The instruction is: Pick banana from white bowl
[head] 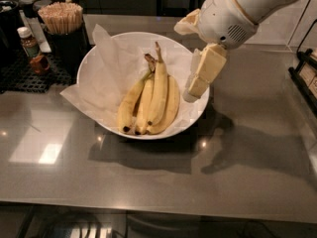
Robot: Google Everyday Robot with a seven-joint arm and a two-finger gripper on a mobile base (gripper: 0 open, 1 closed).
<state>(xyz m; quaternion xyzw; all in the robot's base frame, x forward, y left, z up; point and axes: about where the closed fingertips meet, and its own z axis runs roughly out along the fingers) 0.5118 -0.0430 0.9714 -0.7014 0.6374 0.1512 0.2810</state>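
A bunch of four yellow bananas [153, 100] lies in the white bowl [89, 63], which is lined with crinkled white paper [111, 68] and stands on the grey counter. The bananas' stems point to the back and their dark tips to the front. My gripper [194, 92] hangs from the white arm at the upper right. It points down over the bowl's right rim, just right of the bananas, and does not touch them. It holds nothing that I can see.
A black cup of wooden sticks [62, 19] and a small sauce bottle [28, 42] stand on a black mat [20, 76] at the back left. A dark rack [304, 76] stands at the right edge. The counter's front edge runs along the bottom.
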